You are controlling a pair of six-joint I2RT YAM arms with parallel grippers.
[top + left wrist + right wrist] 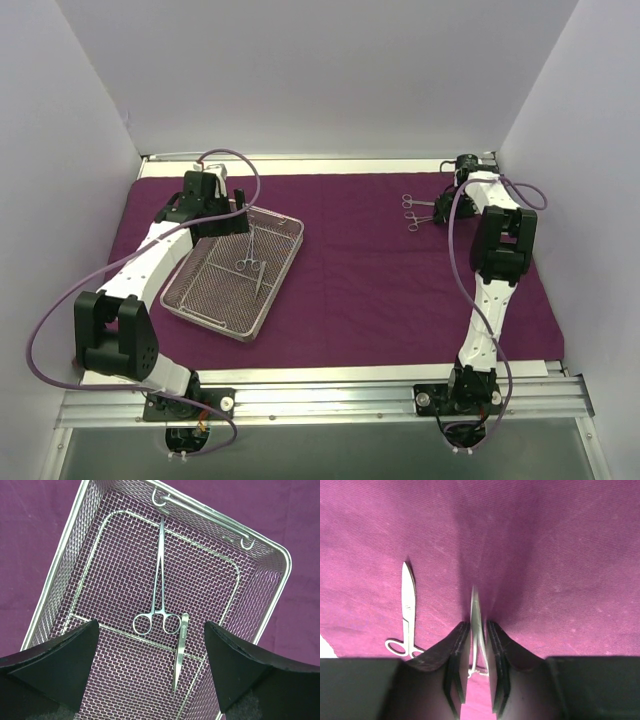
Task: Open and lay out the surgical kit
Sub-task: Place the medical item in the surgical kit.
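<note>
The purple cloth wrap (380, 300) lies spread flat over the table. On its left part sits the wire-mesh tray (215, 322), holding ring-handled forceps (161, 575) and a pair of tweezers (180, 647). My left gripper (151, 624) hovers open above the tray's (60, 565) far end, fingers well apart and holding nothing. At the far right, two ring-handled instruments (418, 212) lie side by side on the cloth. My right gripper (477, 627) is down there, its jaws narrow around one thin instrument (476, 610) standing on edge with its tip on the cloth. Scissors (408, 610) lie flat to its left.
White walls close in the back and both sides. A metal rail (330, 400) carrying both arm bases runs along the near edge. A purple cable (60, 310) loops off the left arm beside the tray.
</note>
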